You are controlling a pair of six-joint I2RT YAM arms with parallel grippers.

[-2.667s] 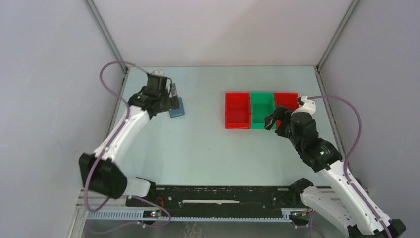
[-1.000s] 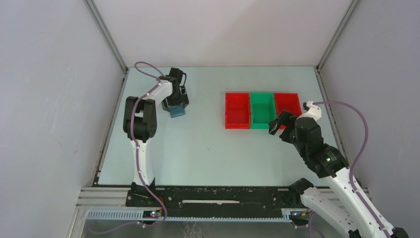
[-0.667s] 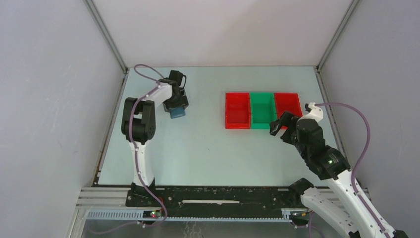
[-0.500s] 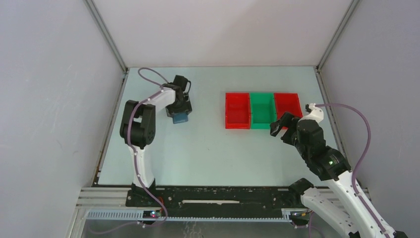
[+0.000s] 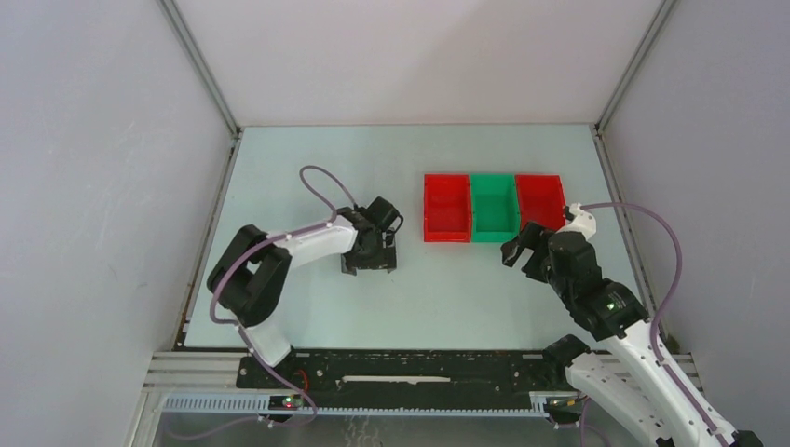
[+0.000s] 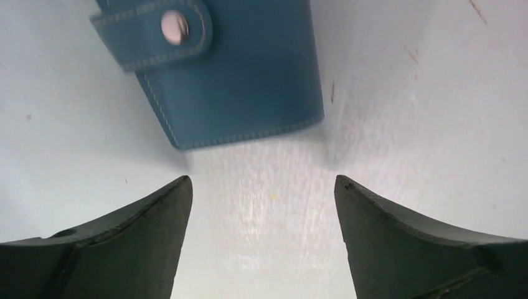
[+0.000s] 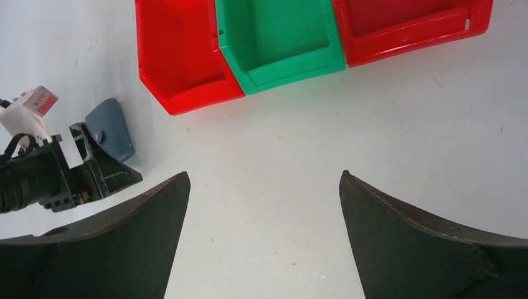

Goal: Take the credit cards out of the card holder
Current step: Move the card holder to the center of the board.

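Card holder (image 6: 236, 75) moved mid-table | left end effector (image 6: 261, 182) wide | right end effector (image 7: 264, 176) wide

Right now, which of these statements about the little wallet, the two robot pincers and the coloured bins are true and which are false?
1. The small soft blue wallet is snapped shut. True.
2. The left pincer is clamped on the wallet. False: its jaws stand open, and the wallet lies beyond them, untouched.
3. The green plastic bin sits between two red plastic bins. True.
4. The right pincer holds a grey card. False: it is open and holds nothing.
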